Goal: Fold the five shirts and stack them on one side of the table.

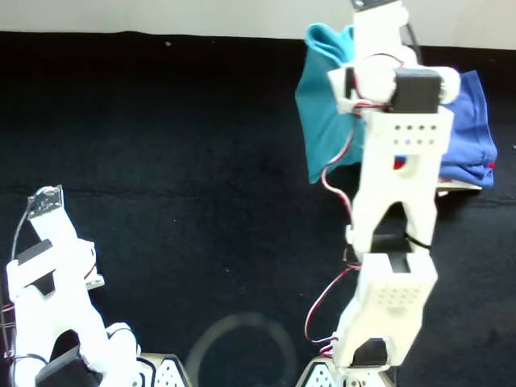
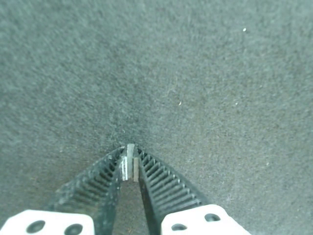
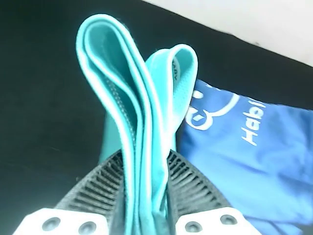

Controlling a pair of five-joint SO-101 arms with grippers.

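A teal shirt (image 1: 322, 105) hangs folded over at the back right of the table, and my right gripper (image 3: 144, 183) is shut on a bunched fold of this teal shirt (image 3: 137, 112). In the high view the right arm stretches far back and covers the gripper. A blue shirt (image 1: 468, 129) lies folded beside the teal one on the right side; the blue shirt (image 3: 254, 166) carries white print. My left gripper (image 2: 130, 164) is shut with nothing in it, low over bare black cloth. The left arm (image 1: 56, 282) sits at the near left corner.
The black tablecloth (image 1: 177, 161) covers the table, with a pale wall strip along the far edge. A white item (image 1: 459, 187) peeks out under the blue shirt. Red wires (image 1: 334, 177) loop beside the right arm.
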